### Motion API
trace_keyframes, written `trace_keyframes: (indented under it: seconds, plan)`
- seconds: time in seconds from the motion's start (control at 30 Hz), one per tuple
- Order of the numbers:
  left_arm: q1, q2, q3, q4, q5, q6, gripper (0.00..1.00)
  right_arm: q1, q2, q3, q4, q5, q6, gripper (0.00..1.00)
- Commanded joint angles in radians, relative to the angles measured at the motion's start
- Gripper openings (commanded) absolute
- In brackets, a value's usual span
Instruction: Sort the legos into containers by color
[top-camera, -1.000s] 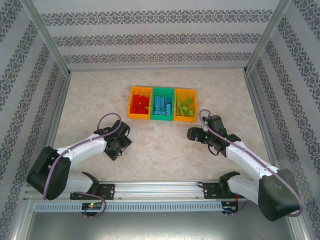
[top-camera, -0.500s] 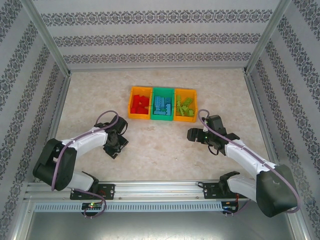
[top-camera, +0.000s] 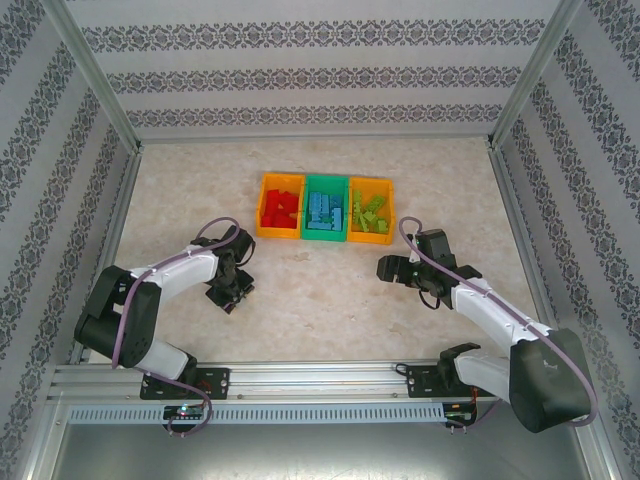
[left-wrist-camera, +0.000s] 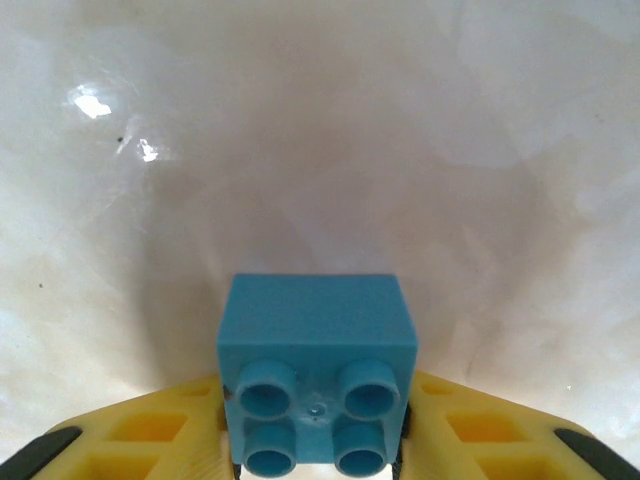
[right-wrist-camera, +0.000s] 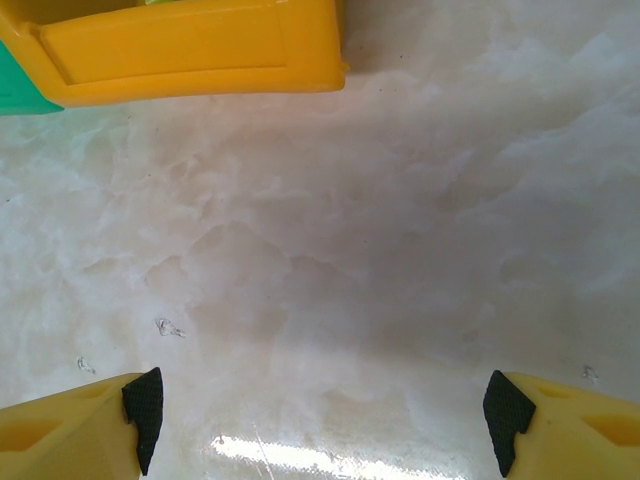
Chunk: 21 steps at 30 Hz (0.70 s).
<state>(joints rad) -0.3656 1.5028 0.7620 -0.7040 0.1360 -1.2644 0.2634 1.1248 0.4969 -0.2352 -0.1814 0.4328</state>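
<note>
The left arm (top-camera: 190, 266) reaches over the table (top-camera: 330, 300), well in front of the bins. In its wrist view, the left jaws press against both sides of a light blue brick (left-wrist-camera: 316, 340), which has its studs facing the camera. The right arm (top-camera: 480, 300) hangs low over bare table, and the right jaws stand wide open with nothing between them, near the front of the right orange bin (right-wrist-camera: 190, 45). Red bricks (top-camera: 281, 208) fill the left orange bin (top-camera: 261, 210). Blue bricks (top-camera: 323, 212) lie in the green bin (top-camera: 325, 178), and lime bricks (top-camera: 370, 215) in the right orange one.
</note>
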Motion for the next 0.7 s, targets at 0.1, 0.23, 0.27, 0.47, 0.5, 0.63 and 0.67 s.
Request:
trace_keyframes:
  seconds: [0.1,0.23,0.27,0.47,0.5,0.63,0.67]
  plan:
    - [0.022,0.035,-0.012,0.239,-0.104,0.097,0.38,-0.014,0.003,0.027,-0.015,-0.020,-0.025,0.86]
    - [-0.006,0.020,0.024,0.215,-0.117,0.135,0.38,-0.025,0.006,0.027,-0.016,-0.024,-0.020,0.86]
    - [-0.016,0.020,0.034,0.213,-0.118,0.142,0.38,-0.026,0.006,0.029,-0.016,-0.026,-0.020,0.86]
    - [-0.122,0.077,0.161,0.183,-0.123,0.210,0.37,-0.036,0.006,0.035,-0.022,-0.027,-0.019,0.86]
    - [-0.152,0.098,0.197,0.158,-0.135,0.234,0.37,-0.039,0.004,0.035,-0.023,-0.026,-0.018,0.86]
    - [-0.246,0.181,0.372,0.083,-0.183,0.340,0.36,-0.052,-0.006,0.032,-0.030,-0.024,-0.010,0.86]
    - [-0.259,0.198,0.409,0.076,-0.187,0.361,0.35,-0.054,-0.008,0.033,-0.032,-0.025,-0.010,0.86]
